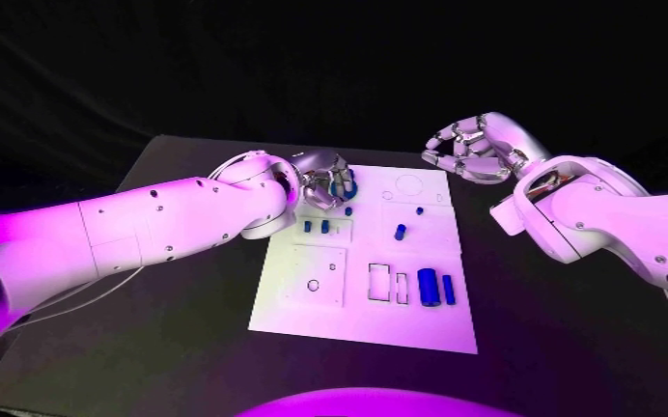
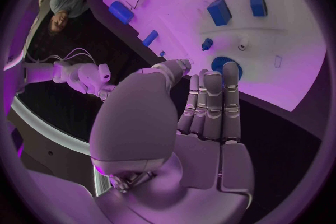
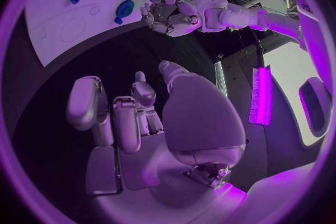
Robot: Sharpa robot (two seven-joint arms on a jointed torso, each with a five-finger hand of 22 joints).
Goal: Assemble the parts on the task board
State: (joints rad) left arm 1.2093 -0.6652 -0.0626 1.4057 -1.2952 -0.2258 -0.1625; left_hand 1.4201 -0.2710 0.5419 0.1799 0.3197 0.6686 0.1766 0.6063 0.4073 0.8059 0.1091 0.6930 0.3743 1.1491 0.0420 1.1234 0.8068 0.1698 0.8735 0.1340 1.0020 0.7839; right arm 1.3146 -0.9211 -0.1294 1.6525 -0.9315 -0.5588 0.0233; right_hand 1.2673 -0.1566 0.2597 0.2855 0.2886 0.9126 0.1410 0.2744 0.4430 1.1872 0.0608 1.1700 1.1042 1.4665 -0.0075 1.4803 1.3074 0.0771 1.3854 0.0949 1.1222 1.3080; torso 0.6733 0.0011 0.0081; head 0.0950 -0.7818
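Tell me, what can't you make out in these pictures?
- Head view: the left hand covers most of the round blue disc part, so contact is unclear.
- Left wrist view: the fingers hide the disc's near edge.
- Head view: the white task board's small blue pegs are too small for shape.

The left hand (image 1: 326, 185) hangs over the task board (image 1: 365, 325) at its 11 o'clock corner, blocking entry there. The right hand (image 1: 473, 150) sits off the board at 1 o'clock. 2 blue parts (image 1: 434, 287) crowd 4 o'clock; the 7 o'clock corner lies bare.
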